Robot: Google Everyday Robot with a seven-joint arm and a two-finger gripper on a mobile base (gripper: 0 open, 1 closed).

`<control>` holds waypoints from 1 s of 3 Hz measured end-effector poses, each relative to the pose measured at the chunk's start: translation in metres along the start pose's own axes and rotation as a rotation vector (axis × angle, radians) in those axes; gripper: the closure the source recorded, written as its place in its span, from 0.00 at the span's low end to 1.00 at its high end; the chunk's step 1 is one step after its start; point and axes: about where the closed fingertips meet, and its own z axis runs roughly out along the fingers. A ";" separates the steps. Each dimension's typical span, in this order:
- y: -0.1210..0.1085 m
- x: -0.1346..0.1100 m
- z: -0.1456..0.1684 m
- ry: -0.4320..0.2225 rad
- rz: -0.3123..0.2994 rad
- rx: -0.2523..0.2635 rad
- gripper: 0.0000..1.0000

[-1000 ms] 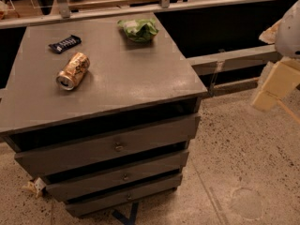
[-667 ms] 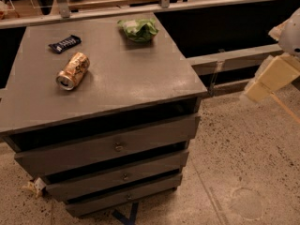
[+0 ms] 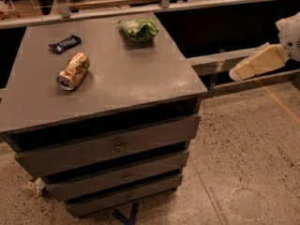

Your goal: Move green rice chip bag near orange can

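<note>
Shows green rice chip bag at the far edge of the counter, toward the right corner, well apart from orange can, tipped on its side near the left edge. Places gripper beyond the right edge, touching nothing; width of opening impossible to tell. Leaves pickup and carry undone.

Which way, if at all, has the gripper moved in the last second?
Yes. The gripper, off to the right of the cabinet, has swung left, its tip now nearer the cabinet's front right corner.
</note>
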 end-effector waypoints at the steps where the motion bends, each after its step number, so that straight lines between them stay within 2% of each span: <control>1: -0.039 -0.020 0.036 -0.141 0.047 0.028 0.00; 2: -0.066 -0.039 0.080 -0.224 0.047 -0.004 0.00; 3: -0.085 -0.059 0.126 -0.274 0.043 -0.032 0.00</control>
